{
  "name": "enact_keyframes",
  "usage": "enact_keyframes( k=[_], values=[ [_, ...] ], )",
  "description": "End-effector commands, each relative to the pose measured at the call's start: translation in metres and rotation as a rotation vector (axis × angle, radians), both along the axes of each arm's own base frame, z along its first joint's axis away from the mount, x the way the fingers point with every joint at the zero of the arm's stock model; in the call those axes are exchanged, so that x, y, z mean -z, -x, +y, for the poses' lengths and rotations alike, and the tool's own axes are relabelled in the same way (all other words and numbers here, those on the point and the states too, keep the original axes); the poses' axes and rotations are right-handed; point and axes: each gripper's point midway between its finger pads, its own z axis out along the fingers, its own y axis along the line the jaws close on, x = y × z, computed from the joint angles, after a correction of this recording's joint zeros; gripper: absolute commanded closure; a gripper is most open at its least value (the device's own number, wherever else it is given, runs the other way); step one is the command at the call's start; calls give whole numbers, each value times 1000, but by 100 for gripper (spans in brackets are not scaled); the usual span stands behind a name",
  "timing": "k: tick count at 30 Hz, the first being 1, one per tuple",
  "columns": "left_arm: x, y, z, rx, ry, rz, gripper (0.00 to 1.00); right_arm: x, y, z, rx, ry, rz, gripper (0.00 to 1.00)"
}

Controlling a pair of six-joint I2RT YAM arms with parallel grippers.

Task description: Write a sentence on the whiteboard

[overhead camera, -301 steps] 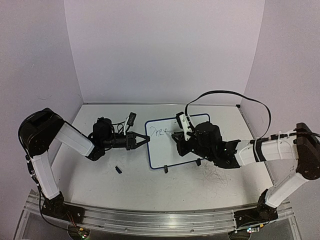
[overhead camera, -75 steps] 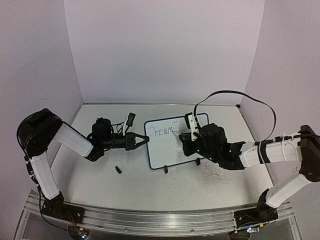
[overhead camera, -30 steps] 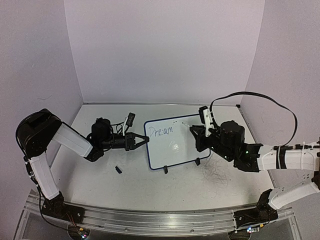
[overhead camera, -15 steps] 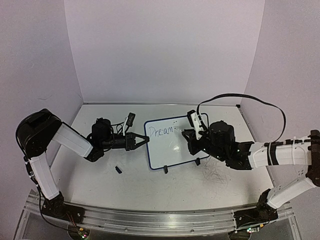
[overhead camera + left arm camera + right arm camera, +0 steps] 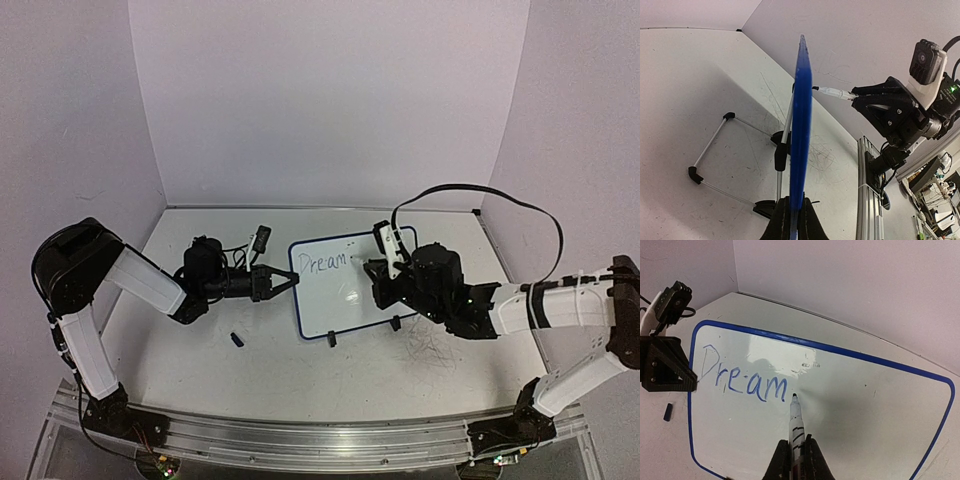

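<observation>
The whiteboard (image 5: pixel 345 308), white with a dark blue rim, stands tilted on its wire stand mid-table. My left gripper (image 5: pixel 290 283) is shut on its left rim; in the left wrist view the board (image 5: pixel 801 125) is edge-on between my fingers (image 5: pixel 794 222). The sentence (image 5: pixel 742 380) reads "Dream" in blue at the top left. My right gripper (image 5: pixel 797 460) is shut on a white marker (image 5: pixel 796 422). Its tip is just right of the "m", at or just off the surface. The marker also shows in the left wrist view (image 5: pixel 832 92).
A small black marker cap (image 5: pixel 238 340) lies on the table left of the board, also in the right wrist view (image 5: pixel 668 412). The board's black feet (image 5: pixel 781 155) rest on the scuffed tabletop. Grey scribbles (image 5: pixel 430 350) mark the table at the right.
The writing grew from "Drea" to "Dream". My right gripper swung right, away from the board, then came back with the marker tip beside the "m". My left gripper held still.
</observation>
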Motion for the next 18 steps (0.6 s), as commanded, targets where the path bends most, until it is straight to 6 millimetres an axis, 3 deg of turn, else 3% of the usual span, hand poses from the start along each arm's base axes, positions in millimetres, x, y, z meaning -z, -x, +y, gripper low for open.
enact_keyframes(
  k=[1,18],
  values=[
    [-18,1,-2,4,35,-49,100,-24,-10,8,26,-68,-43,100],
    [-17,2,-3,14,31,-50,100,-28,-16,5,64,-88,-69,100]
  ],
)
